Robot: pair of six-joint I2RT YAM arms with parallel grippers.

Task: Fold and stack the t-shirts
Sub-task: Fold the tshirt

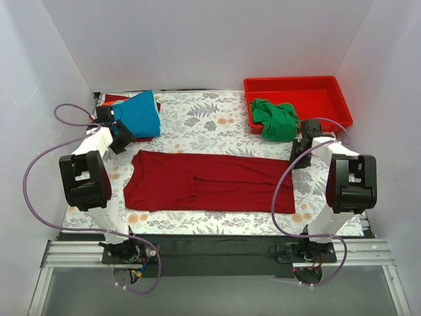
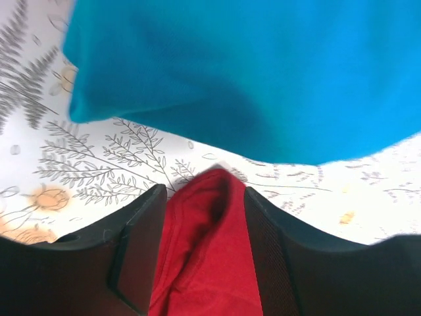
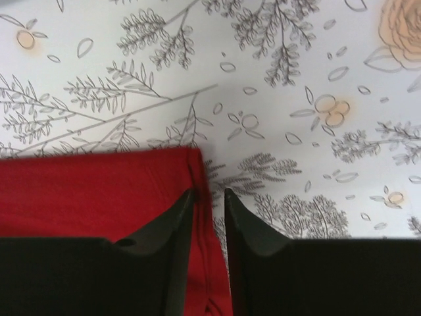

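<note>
The large dark red t-shirt (image 1: 204, 181) lies flat across the middle of the floral cloth, folded lengthwise. My left gripper (image 1: 125, 143) is at its far left corner, and in the left wrist view its jaws (image 2: 204, 191) are opening over a bunched fold of dark red cloth (image 2: 210, 263). My right gripper (image 1: 296, 160) is at the far right corner, jaws (image 3: 209, 192) opening at the shirt's hem (image 3: 85, 191). The bright blue t-shirt (image 1: 141, 113) lies folded at the back left, also in the left wrist view (image 2: 250, 66), over a red one (image 1: 117, 99) and an orange sliver (image 1: 104, 103). The green t-shirt (image 1: 276, 118) is crumpled.
The green shirt hangs over the near left corner of the rigid red tray (image 1: 316, 95) at the back right. The floral table cloth (image 1: 197, 118) covers the table. White walls close in on three sides. Purple cables loop beside both arms.
</note>
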